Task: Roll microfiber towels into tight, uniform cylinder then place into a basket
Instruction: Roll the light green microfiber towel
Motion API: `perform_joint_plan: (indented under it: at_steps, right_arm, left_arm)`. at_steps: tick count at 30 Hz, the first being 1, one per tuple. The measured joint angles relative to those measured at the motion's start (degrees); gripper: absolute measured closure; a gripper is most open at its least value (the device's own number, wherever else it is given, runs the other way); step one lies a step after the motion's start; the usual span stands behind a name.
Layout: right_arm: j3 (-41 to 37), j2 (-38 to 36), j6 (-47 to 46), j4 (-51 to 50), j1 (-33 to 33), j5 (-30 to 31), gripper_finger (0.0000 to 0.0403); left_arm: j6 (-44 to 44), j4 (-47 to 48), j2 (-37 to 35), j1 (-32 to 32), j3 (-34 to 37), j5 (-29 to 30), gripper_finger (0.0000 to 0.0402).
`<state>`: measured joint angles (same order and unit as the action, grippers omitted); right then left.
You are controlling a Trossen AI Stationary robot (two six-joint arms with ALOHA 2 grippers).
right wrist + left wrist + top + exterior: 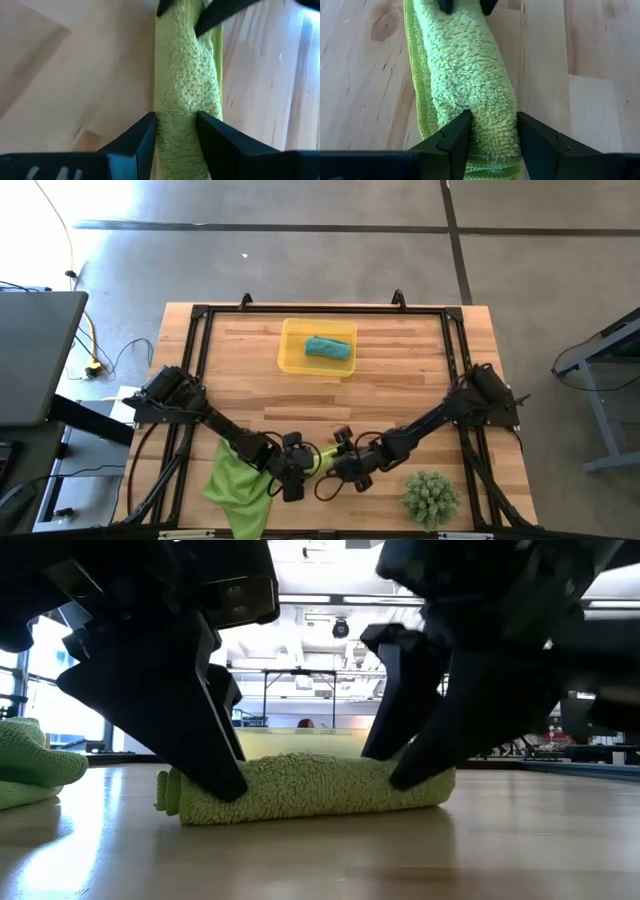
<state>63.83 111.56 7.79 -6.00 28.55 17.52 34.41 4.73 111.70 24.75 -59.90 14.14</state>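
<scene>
Your left gripper (pixel 492 135) and right gripper (pixel 176 132) each pinch one end of the lime roll (pixel 310 787) lying on the table (pixel 400 380). The teal roll (pixel 328 348) sits in your basket (pixel 292 360).

A rolled towel (pixel 322 459) lies at the bench's (pixel 400 370) six o'clock edge, the left gripper (pixel 296 472) at its nine o'clock end, the right gripper (pixel 345 467) at three. A basket (pixel 293 352) at twelve holds another roll (pixel 328 347).
</scene>
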Motion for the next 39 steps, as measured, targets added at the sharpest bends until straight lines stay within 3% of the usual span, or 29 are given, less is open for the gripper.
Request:
perform_joint_plan:
  at_steps: [7,17,28,32,39]
  right_arm:
    - [0.17,1.73,-0.60,0.10,-2.52,-0.68,0.0265]
    - [0.30,1.75,-17.58,-0.83,-7.09,-11.76,0.0281]
    - [0.23,1.86,-31.66,-1.08,-11.36,-29.88,0.0384]
    - [0.20,1.95,-33.25,-1.01,-11.73,-31.56,0.0385]
    - [0.07,1.97,-33.44,0.04,-12.08,-31.69,0.0369]
  left_arm:
    - [-1.91,1.28,-2.86,0.54,0.32,-3.21,0.0255]
    - [-4.61,2.77,-8.50,0.98,0.24,-3.20,0.0255]
    - [-7.18,6.19,-9.56,1.93,0.20,6.29,0.0255]
    - [-8.64,5.82,-9.71,2.86,0.09,10.42,0.0255]
    - [-11.65,-0.47,-7.35,2.75,0.02,12.51,0.0255]
